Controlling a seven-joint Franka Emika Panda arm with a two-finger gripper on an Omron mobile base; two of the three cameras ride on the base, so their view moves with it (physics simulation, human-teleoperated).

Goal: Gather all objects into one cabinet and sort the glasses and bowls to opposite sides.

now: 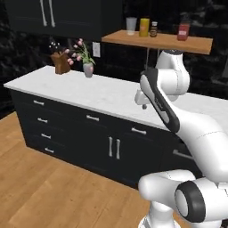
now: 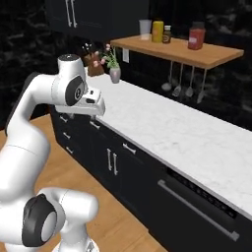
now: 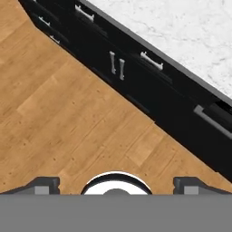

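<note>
My gripper (image 3: 116, 186) hangs in front of the counter and points down at the wooden floor. Its two dark fingertips (image 3: 45, 185) stand far apart, open, with nothing between them. In the left base view the hand (image 1: 141, 99) sits over the counter's front edge. The black wall cabinet (image 1: 24, 13) is at the upper left, its doors shut, with long silver bar handles (image 1: 46, 12); it also appears in the right base view (image 2: 93, 12). The red mug, orange cup, brown bowl and blue bowl are out of view.
A white marble counter (image 1: 80, 89) runs over black drawers and doors (image 1: 114, 148). A knife block (image 1: 60, 62) and a flower vase (image 1: 87, 69) stand at its back left. A wooden shelf (image 1: 160, 41) holds a clear glass, yellow jar, bottle and red jar. Utensils (image 2: 179, 78) hang below it.
</note>
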